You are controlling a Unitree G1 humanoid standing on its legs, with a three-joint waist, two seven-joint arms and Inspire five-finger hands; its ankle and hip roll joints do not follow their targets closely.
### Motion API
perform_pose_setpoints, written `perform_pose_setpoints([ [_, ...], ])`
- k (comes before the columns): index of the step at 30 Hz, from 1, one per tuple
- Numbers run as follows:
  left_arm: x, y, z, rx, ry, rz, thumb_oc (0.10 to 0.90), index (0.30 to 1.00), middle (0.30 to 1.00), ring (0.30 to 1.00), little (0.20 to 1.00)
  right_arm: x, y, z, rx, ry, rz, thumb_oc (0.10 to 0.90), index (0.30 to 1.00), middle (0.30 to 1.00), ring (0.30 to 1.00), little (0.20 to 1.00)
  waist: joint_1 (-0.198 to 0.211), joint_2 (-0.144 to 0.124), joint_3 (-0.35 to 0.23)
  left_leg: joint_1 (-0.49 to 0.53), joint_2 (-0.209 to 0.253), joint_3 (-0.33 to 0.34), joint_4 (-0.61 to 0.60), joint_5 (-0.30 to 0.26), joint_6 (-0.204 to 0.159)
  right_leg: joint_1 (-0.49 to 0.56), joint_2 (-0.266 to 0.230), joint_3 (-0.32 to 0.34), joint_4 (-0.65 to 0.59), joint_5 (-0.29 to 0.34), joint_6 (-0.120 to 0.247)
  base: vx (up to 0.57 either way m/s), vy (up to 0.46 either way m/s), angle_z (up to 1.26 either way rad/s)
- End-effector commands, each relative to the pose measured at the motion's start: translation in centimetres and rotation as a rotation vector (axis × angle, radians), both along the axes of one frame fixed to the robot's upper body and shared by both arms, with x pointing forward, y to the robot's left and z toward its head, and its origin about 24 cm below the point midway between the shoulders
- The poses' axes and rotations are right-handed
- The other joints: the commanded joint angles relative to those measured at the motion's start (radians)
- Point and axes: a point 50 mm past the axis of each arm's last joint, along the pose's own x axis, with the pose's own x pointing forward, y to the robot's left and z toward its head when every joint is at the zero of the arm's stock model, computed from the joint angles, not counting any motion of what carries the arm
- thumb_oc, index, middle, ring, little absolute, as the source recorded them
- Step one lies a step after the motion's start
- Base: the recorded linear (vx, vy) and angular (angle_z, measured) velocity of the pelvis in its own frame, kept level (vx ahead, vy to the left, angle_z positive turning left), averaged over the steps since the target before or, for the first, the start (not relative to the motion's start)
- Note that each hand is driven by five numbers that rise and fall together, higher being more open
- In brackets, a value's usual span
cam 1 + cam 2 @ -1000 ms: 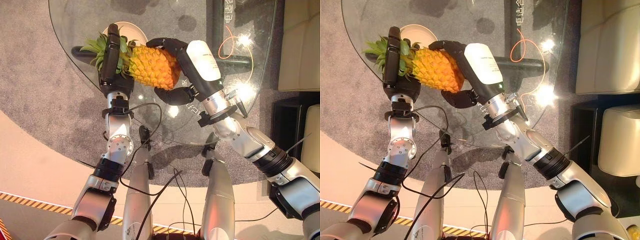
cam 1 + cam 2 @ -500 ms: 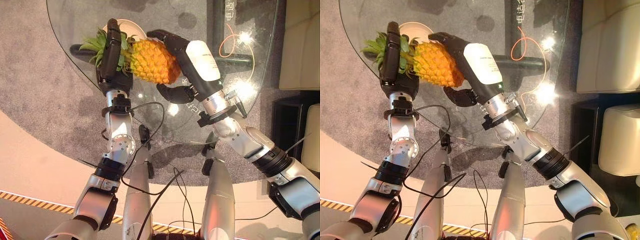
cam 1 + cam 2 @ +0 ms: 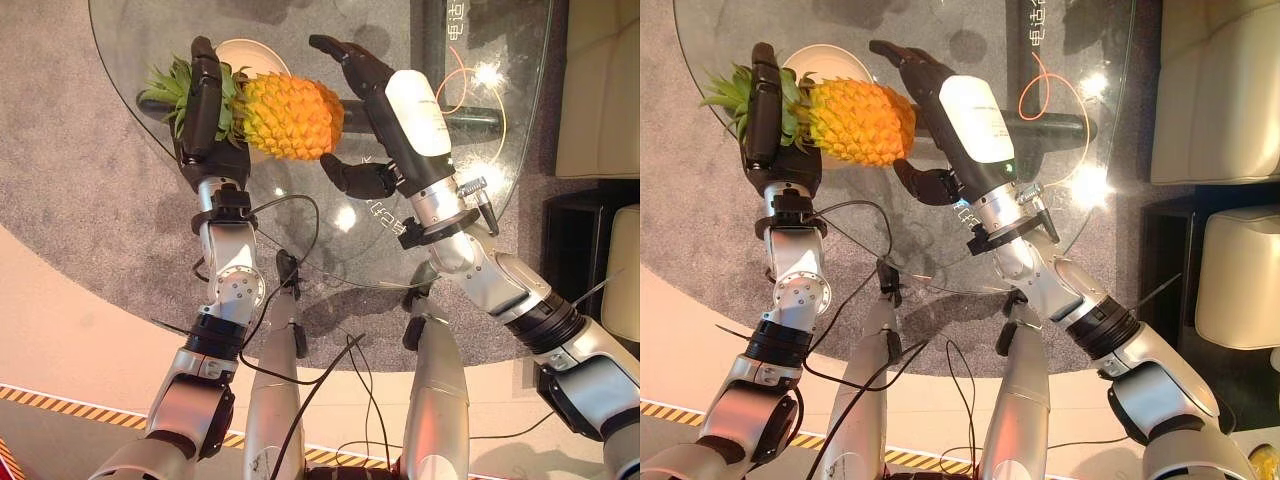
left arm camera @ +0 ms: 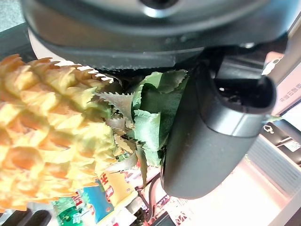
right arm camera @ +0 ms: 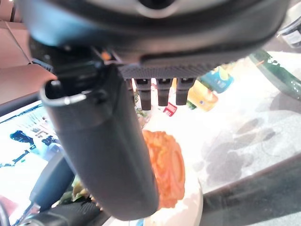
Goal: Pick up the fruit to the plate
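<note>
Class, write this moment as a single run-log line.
left hand: shut on pineapple crown | right hand: open, off the fruit | pineapple: held above plate | surface: glass table

A round glass table (image 3: pixel 300 250) stands over grey carpet (image 3: pixel 70 170) — a cream plate (image 3: pixel 248 52) lies at its far left.

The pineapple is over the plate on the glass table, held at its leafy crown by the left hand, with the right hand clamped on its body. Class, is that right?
Not quite. The right hand is open and apart from the pineapple, as the left eye view shows. The rest holds: the left hand grips the crown, and the fruit is over the plate on the glass table.
</note>
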Motion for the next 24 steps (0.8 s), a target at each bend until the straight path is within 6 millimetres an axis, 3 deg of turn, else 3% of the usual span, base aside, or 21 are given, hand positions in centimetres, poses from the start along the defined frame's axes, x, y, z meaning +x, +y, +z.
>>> perform_pose_setpoints([
  [1, -2.9, 1.0, 6.1, -0.008, -0.317, 0.127, 0.100, 0.300, 0.300, 0.300, 0.200, -2.7, 1.0, 5.5, 0.130, -0.278, 0.115, 0.800, 0.900, 0.900, 0.900, 0.900, 0.010, 0.001, -0.022, -0.020, 0.017, -0.048, 0.099, -0.083, -0.034, 0.077, -0.025, -0.021, -0.191, 0.120, 0.056, 0.00, 0.000, 0.00],
  [8, -3.1, 1.5, 6.4, -0.036, -0.302, 0.206, 0.100, 0.300, 0.300, 0.300, 0.200, -2.4, 0.8, 5.7, 0.143, -0.278, 0.095, 0.800, 0.900, 0.900, 0.900, 0.900, 0.009, -0.002, -0.022, -0.020, 0.017, -0.047, 0.093, -0.079, -0.035, 0.076, -0.020, -0.022, -0.194, 0.120, 0.055, 0.00, 0.000, 0.00],
  [12, -3.6, 1.4, 6.9, 0.042, -0.335, 0.270, 0.100, 0.300, 0.300, 0.300, 0.200, -2.1, 0.3, 5.6, 0.182, -0.262, 0.062, 0.800, 0.900, 0.900, 0.900, 0.900, 0.006, -0.002, -0.022, -0.022, 0.018, -0.045, 0.096, -0.080, -0.036, 0.074, -0.019, -0.019, -0.192, 0.117, 0.053, 0.00, 0.000, 0.00],
  [24, -4.2, 2.2, 8.4, 0.211, -0.352, 0.531, 0.100, 0.300, 0.300, 0.300, 0.200, -0.2, -4.3, 4.0, 0.367, -0.254, -0.158, 0.800, 0.900, 0.900, 0.900, 0.900, -0.013, -0.007, -0.022, -0.026, 0.024, -0.038, 0.115, -0.093, -0.037, 0.061, -0.010, -0.005, -0.173, 0.107, 0.047, 0.00, 0.000, 0.00],
])
